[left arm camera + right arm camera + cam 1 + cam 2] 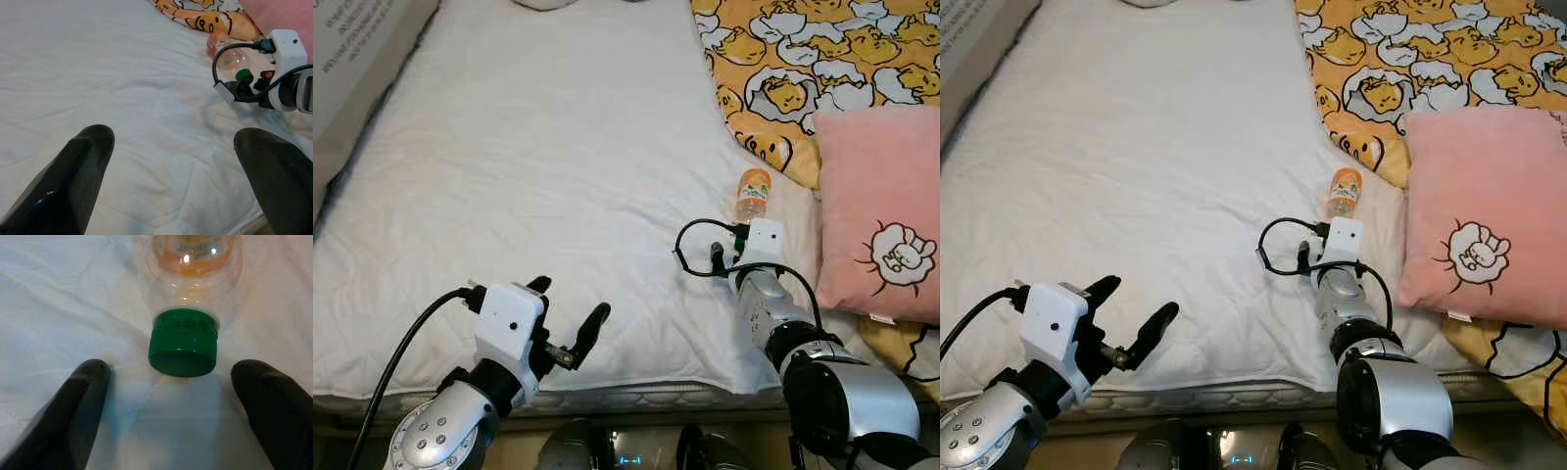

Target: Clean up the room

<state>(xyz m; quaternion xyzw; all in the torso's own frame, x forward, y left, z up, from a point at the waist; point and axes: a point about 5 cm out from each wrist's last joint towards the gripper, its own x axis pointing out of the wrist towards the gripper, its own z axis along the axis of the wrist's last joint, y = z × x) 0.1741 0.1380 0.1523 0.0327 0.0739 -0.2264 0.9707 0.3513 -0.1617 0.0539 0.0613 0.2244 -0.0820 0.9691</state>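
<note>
Bottle [753,194] lies on its side on the white bed [538,176], just beside the yellow duck blanket [803,69] & near the pink pillow [881,215], green cap [182,345] pointing back toward the robot. Right gripper [171,396] sits low on the sheet right at the cap end, fingers spread wide, one each side of the cap, not touching it yet; nothing held. Left gripper [570,323] hovers well apart from the bottle, near the bed's front edge, fingers also apart & empty. Bottle looks like thin clear plastic w/ an orange label, seemingly empty or near it, so prob. light, smooth & a bit slippery, easy to dent if squeezed hard, and likely to roll on the soft quilted sheet if nudged. Best hold IMO: push fwd past the cap & close on the neck/shoulder just behind it, where the plastic is stiffest; cap rim should stop it slipping out. Mattress gives, so pressing down may sink the fingers.
</note>
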